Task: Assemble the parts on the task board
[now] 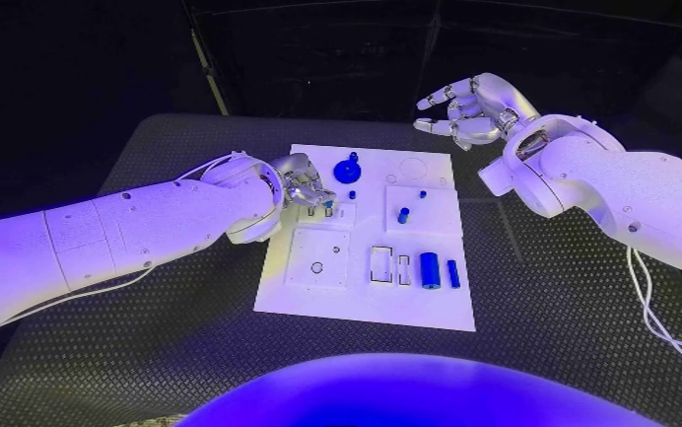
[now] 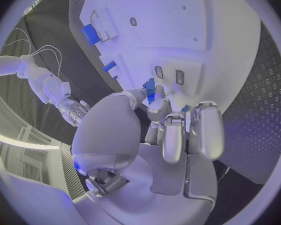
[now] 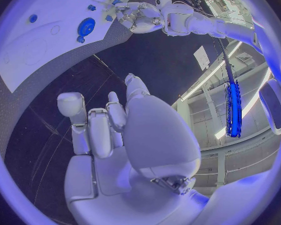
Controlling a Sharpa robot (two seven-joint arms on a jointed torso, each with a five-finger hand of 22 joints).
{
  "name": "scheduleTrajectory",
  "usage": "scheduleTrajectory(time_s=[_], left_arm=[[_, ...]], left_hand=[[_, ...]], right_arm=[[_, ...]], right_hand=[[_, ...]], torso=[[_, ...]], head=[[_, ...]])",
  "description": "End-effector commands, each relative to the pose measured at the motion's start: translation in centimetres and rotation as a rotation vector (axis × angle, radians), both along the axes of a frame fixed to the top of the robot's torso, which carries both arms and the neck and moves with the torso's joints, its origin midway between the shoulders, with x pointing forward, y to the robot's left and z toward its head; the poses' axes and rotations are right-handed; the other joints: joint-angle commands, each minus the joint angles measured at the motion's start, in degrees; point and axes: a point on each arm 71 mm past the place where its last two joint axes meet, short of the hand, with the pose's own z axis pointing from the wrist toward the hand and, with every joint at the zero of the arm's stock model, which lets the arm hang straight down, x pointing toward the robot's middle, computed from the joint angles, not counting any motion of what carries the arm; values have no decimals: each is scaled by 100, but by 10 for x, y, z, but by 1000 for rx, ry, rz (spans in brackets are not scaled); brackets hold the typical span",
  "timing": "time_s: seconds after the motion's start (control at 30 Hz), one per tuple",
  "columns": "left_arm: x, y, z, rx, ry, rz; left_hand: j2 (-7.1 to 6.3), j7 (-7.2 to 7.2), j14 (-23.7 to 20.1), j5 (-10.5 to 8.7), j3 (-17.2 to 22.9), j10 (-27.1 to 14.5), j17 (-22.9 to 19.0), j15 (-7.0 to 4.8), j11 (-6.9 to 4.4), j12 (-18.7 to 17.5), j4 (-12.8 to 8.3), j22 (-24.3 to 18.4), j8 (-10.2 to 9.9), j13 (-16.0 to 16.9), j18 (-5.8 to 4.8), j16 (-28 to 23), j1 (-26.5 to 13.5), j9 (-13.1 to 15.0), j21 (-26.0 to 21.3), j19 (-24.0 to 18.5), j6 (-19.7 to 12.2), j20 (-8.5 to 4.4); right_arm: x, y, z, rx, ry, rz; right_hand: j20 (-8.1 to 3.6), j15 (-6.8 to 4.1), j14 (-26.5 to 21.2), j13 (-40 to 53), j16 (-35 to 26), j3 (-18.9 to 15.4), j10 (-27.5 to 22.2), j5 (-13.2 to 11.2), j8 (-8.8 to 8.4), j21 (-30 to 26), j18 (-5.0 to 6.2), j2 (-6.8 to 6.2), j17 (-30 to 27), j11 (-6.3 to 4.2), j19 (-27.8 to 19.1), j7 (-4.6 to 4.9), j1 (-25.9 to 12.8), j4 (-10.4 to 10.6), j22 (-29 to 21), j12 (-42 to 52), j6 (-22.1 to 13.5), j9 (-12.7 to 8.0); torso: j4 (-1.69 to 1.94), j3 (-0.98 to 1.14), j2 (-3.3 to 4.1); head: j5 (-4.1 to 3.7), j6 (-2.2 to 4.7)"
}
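1. Silver left hand (image 1: 302, 186) is lowered at the white board's (image 1: 427, 309) left edge, pinching a small blue part (image 2: 150, 90) against it.
2. Blue parts (image 1: 430, 272) lie near the board's front edge.
3. Right hand (image 1: 465, 109) hovers beyond the far right corner, fingers loosely curled, empty.

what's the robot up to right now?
It is assembling small blue parts on the white task board. The left hand is down at the board's left side, fingers pinching a small blue part just above the board. The right hand is raised beyond the board's far right corner, holding nothing, fingers loosely curled. A round blue part sits near the far edge, a blue cylinder near the front.
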Motion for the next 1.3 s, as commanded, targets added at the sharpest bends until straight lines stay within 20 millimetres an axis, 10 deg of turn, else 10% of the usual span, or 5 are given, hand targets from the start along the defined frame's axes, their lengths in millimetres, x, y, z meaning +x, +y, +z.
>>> scheduleTrajectory(time_s=[0.03,1.3], left_arm=[[2,-1,4,-5,-89,15],[0,-6,-12,93,27,-42]], left_hand=[[-43,-4,594,17,1140,59,1509,-11,4,45,-1084,11,26,13,-56,18,-20,6,38,98,41,-25],[-73,-7,594,14,1183,61,1509,-14,1,32,-1101,24,31,-7,-59,18,-33,14,45,104,49,-28]], right_arm=[[0,0,2,5,-7,6],[1,3,1,6,-5,13]], right_hand=[[-15,-29,242,1,-40,-38,26,34,37,-28,32,45,0,-14,10,-24,-5,-4,-4,5,-6,-8],[-16,-30,244,0,-43,-50,31,36,44,-36,33,50,1,-15,11,-26,-25,7,-13,7,-4,-8]], torso=[[-9,-1,8],[-2,1,8]], head=[[-2,-5],[-31,-14]])
